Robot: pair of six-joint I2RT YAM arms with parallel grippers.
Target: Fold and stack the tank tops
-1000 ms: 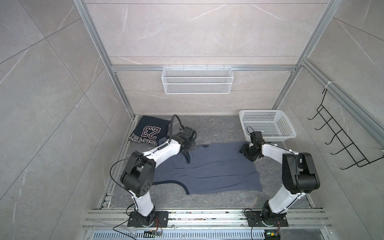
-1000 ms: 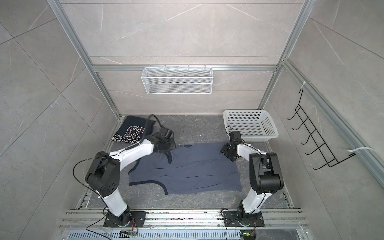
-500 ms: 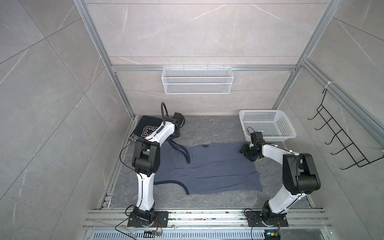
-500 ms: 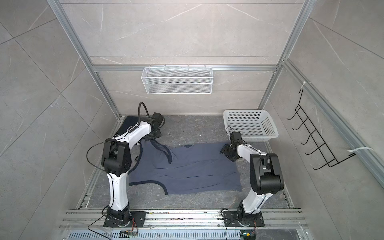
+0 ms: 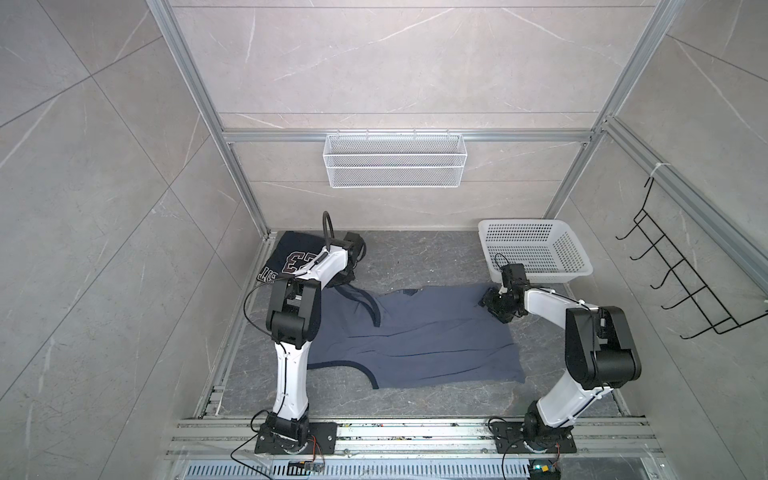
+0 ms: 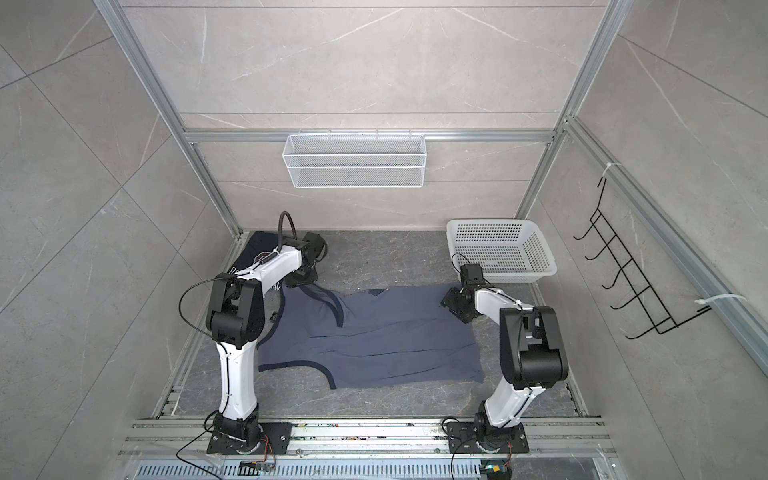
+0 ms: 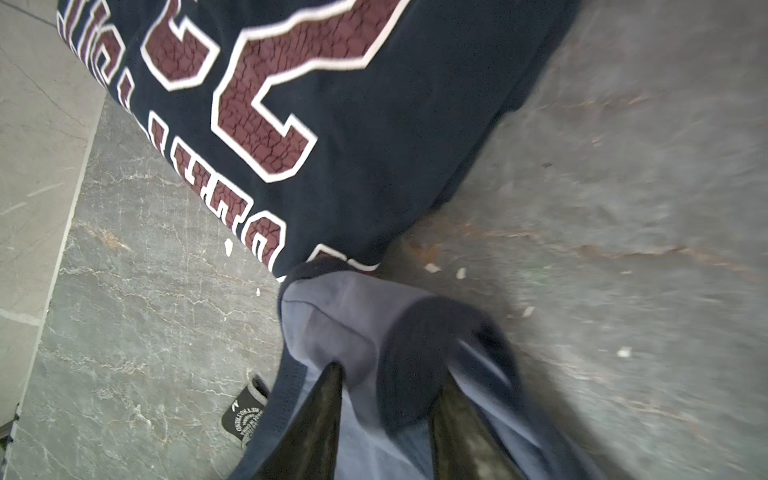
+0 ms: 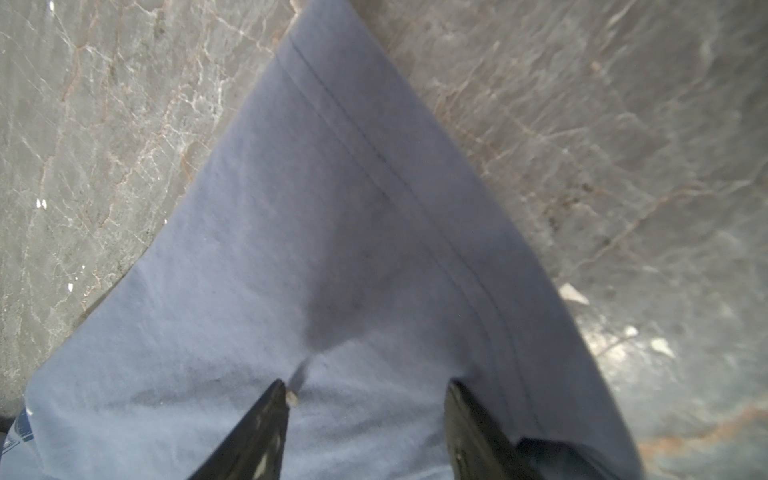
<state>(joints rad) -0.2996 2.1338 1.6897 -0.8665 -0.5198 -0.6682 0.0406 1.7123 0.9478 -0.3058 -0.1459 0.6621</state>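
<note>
Left gripper (image 7: 390, 370): clenched on a dark-trimmed strap of the slate-blue tank top (image 5: 415, 332) — cloth bunches between its fingers, right at the edge of the navy tank top (image 7: 395, 145).
Right gripper (image 8: 368, 384): released, jaws wide, tips down at the slate-blue top's far hem corner.
Slate-blue tank top: spread mostly flat between both arms, lightly creased.
Navy tank top: folded in the far left corner, "23" print up — partly under the left arm.
White basket (image 5: 536, 272): far right, just beyond the right gripper.
</note>
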